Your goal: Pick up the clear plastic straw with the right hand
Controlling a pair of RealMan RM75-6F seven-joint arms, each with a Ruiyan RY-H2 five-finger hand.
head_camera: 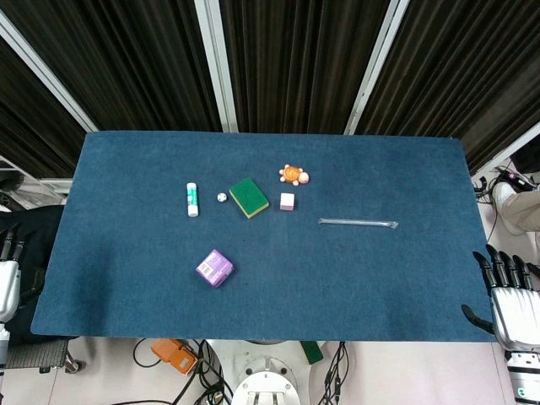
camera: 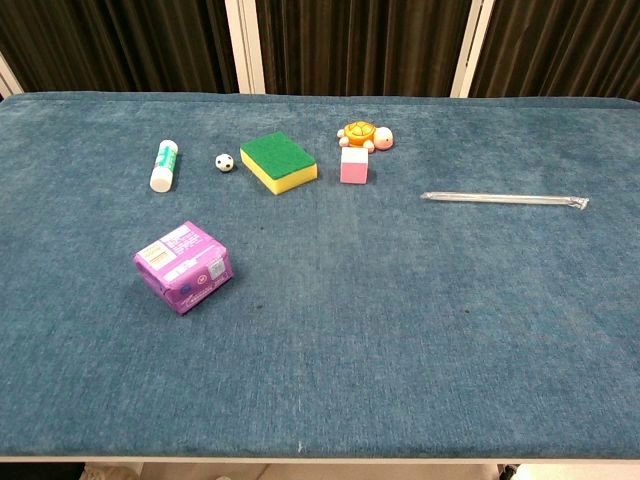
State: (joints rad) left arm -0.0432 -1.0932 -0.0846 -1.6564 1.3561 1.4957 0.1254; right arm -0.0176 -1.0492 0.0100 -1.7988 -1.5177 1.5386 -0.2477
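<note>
Straw (head_camera: 358,223) lies untouched on table (head_camera: 126,253); right hand (head_camera: 512,305) seemingly open.

- Even, bright overhead light falls on the blue carpeted table top (head_camera: 380,270); both views are sharp.
- Shadows are short and soft, snug under the purple wrapped packet (camera: 184,267) and the green-and-yellow sponge block (camera: 279,162).
- The black pleated curtains (head_camera: 295,59) stay dark.
- A faint glint runs along the clear plastic straw (camera: 503,200).
- The head view bows the table's edges slightly.
</note>
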